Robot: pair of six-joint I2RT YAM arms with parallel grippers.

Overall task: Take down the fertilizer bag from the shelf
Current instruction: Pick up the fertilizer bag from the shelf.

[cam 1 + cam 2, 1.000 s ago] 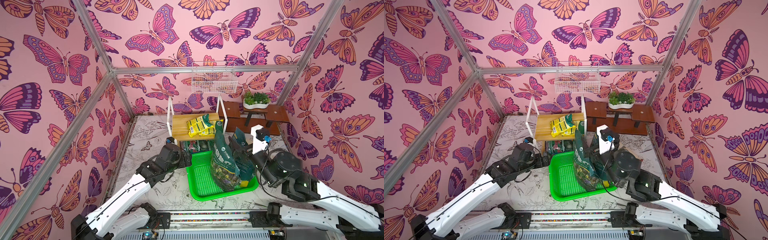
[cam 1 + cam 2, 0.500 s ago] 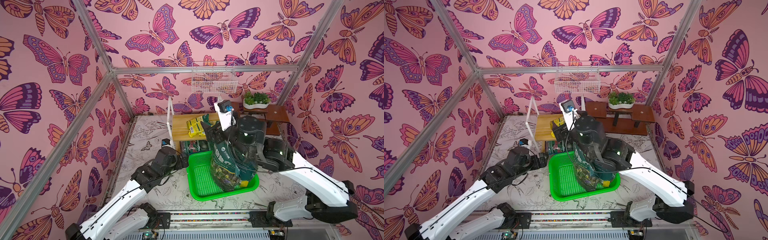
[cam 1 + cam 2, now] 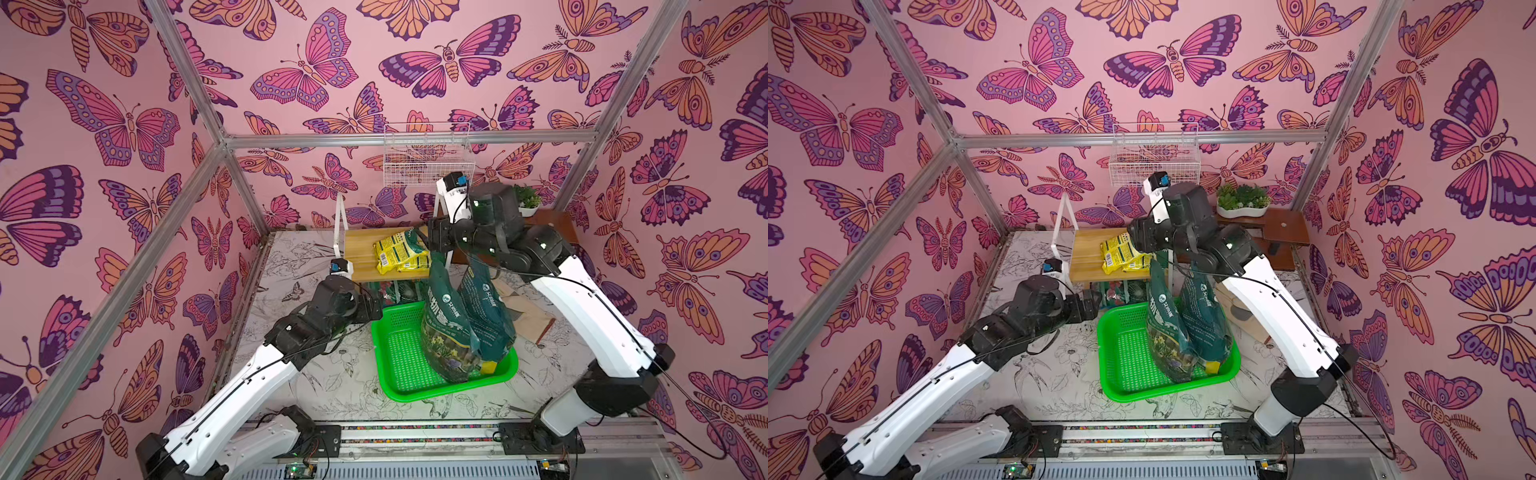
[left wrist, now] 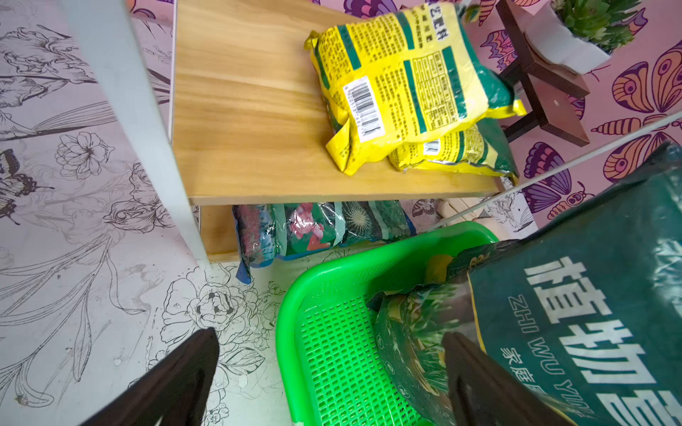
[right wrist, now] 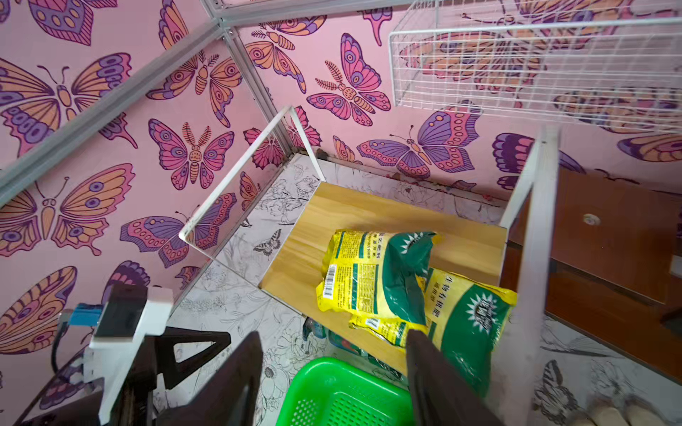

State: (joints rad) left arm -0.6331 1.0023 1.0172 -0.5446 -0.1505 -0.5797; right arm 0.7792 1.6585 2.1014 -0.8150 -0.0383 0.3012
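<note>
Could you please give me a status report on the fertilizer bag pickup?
Left gripper open, empty, raised by green basket. Right gripper open, over shelf top board. Two yellow fertilizer bags stacked there, ungripped. Shelf's white post close beside it.

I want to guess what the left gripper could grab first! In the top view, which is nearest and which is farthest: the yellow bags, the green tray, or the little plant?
1. green tray: right beside the left gripper, near the front.
2. yellow bags: farther back, on the shelf top board.
3. little plant: farthest, at the back on the brown stand.
</note>
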